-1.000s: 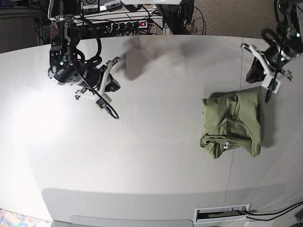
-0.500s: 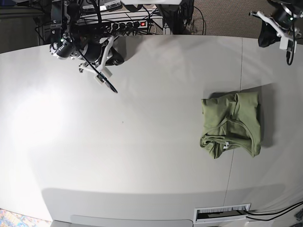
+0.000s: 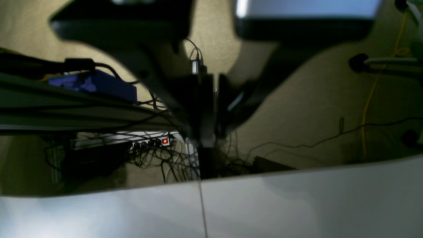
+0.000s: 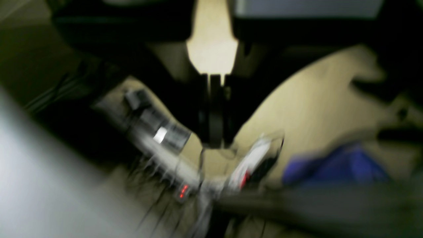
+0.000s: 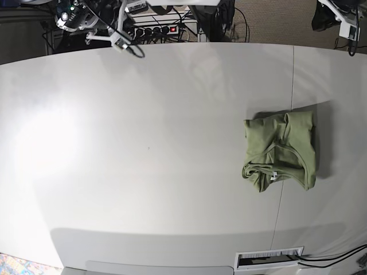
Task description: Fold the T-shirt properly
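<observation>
Here the T-shirt (image 5: 280, 150) lies folded on the table (image 5: 143, 143), toward its right side, while the left gripper (image 5: 351, 43) and right gripper (image 5: 136, 51), both pressed together and empty, hang far away.

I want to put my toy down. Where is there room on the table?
Almost everywhere. The big bare stretch of table runs from the folded T-shirt across to the far side, and the strip along the near edge by the slot is bare too. Only the shirt's spot is taken. Behind the table, the cables and power strip are crowded.
</observation>
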Tool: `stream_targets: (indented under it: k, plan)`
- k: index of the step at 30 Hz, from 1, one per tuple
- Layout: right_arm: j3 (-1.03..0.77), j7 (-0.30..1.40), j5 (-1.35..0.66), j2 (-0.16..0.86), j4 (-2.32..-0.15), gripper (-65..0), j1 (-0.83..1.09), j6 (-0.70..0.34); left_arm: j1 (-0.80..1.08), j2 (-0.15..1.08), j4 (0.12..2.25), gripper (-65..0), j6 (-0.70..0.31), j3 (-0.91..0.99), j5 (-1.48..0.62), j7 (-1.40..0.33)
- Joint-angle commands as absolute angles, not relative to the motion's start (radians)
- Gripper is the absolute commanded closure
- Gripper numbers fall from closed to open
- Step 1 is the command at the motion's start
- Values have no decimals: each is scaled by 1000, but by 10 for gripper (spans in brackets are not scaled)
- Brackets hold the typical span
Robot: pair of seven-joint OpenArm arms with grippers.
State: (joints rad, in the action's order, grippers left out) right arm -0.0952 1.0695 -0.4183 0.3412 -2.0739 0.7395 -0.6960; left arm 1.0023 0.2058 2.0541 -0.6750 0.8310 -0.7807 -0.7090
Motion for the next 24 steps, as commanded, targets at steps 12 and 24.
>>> stream_targets:
  k: [12,24]
  plan:
    - [-224,1048,-418,352,-2159,0,1033,-698,1019,211,1831,0,-698,795,-876,-749]
    - [-222,706,-316,341,-1624,0,1016,-698,875,217,1257,0,-698,430,-625,-451]
